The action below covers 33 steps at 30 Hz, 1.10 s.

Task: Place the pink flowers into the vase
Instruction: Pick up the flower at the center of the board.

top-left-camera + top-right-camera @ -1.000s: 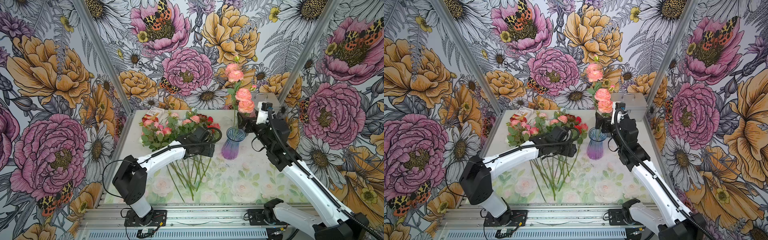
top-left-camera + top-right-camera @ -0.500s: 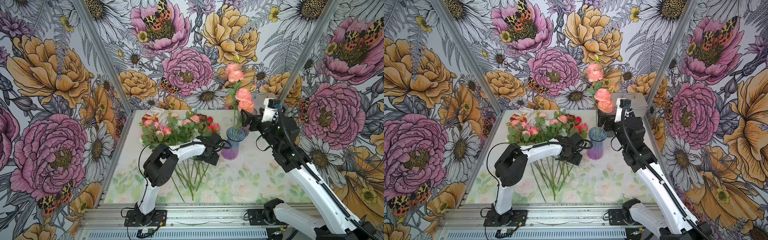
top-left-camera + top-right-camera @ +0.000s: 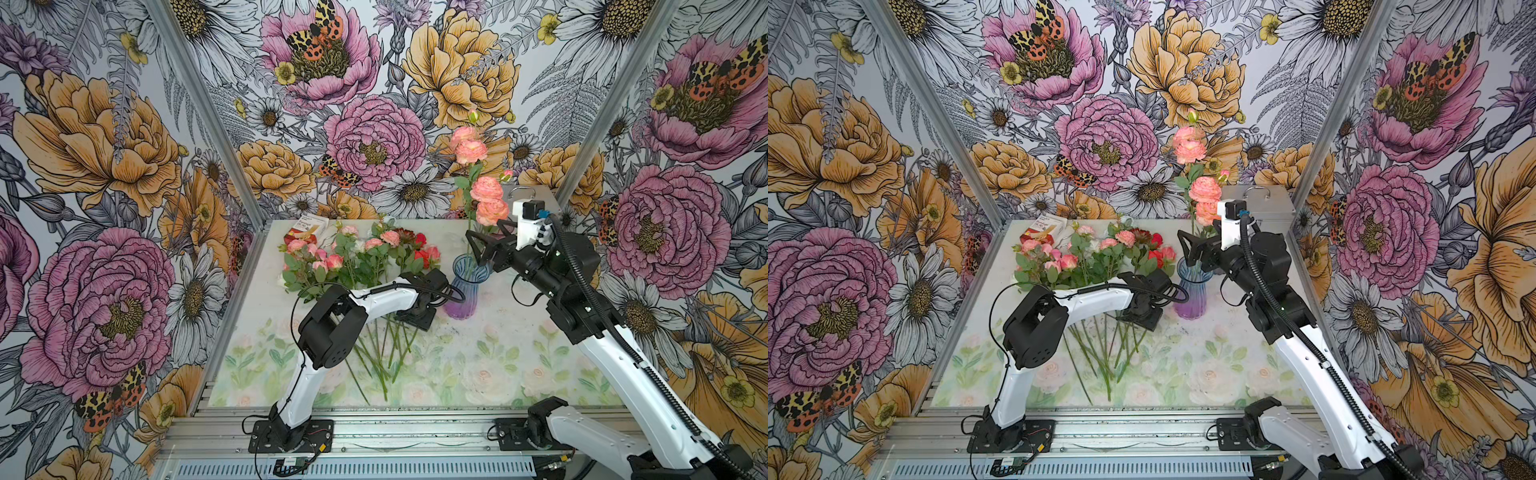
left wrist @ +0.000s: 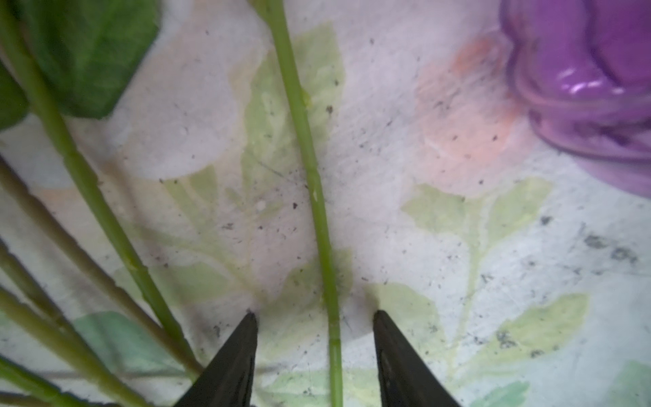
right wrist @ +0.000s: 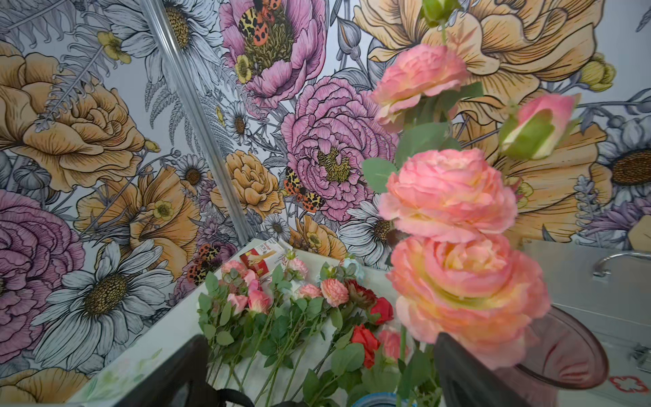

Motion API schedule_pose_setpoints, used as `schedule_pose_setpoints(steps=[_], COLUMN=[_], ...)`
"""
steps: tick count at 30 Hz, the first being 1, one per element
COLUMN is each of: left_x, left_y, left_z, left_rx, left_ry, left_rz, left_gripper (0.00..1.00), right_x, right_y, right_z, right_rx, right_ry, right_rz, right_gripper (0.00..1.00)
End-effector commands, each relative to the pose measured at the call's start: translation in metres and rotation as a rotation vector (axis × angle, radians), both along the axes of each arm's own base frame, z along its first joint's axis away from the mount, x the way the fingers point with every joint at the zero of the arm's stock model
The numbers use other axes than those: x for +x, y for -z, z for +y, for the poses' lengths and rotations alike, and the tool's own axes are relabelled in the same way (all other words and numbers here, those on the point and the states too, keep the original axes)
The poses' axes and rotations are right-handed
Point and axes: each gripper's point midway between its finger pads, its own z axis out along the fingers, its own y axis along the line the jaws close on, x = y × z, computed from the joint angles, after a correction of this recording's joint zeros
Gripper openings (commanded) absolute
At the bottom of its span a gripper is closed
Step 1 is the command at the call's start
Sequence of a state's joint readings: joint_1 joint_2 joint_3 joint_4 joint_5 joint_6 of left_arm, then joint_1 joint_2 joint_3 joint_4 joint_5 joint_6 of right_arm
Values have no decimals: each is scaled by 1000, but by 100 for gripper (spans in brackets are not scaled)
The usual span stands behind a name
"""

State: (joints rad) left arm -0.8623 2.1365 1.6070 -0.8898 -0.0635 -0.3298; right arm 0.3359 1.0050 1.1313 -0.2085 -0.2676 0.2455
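Observation:
The vase (image 3: 465,286) (image 3: 1191,291), ribbed glass shading from blue to purple, stands at mid-table and holds one tall stem of pink flowers (image 3: 486,195) (image 3: 1204,191) (image 5: 451,197). More pink flowers (image 3: 357,253) (image 3: 1092,257) (image 5: 281,299) lie in a pile left of it, stems towards the front. My left gripper (image 4: 315,317) is down on the mat beside the vase's foot (image 4: 591,88). It is open, with one green stem (image 4: 317,197) between its fingers and a gap on each side. My right gripper (image 3: 484,232) (image 5: 317,343) hangs open above the vase's mouth, by the standing stem.
Red and dark blooms (image 3: 419,245) are mixed into the pile's right side. A red-and-white box (image 3: 305,230) lies at the back left. A metal case with a handle (image 3: 536,197) stands at the back right. Flower-printed walls close three sides.
My left gripper moved down to the stems on the mat, its elbow folding in, and its jaws narrowed around one stem. My right gripper shifted slightly towards the vase.

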Motion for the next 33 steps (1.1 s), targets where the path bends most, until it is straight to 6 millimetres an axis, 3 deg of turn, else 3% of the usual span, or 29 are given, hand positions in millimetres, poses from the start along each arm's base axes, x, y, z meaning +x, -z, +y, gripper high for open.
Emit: schedule_pose_setpoints(steps=[1,10,16,19,22,29,33], left_x=[-3,-17,-25,-28,-29,-1,27], left_y=[9,25,32,35,38,6,-37], left_z=[-6,5,7,3,4,4,15], left_rx=[19,52,68,66,72,-42,-137], left_ry=[30,50,75,85,87,4,-76], left_rz=[2,51,72,80,83,6,-101], left_gripper=[50,31,14,0,0,0,0], right_x=[-7,-1,3,4,4,7,9], right_y=[-1,5,5,5,5,9,11], right_z=[9,-2,-6,-8,-9,-8,-7], right_rx=[-18,-28,-26,-24,-23,-24,-27], right_ry=[-70,8,39,48,55,54,56], right_rz=[31,46,50,50,50,64,77], right_gripper=[99,99,99,99,99,99,99])
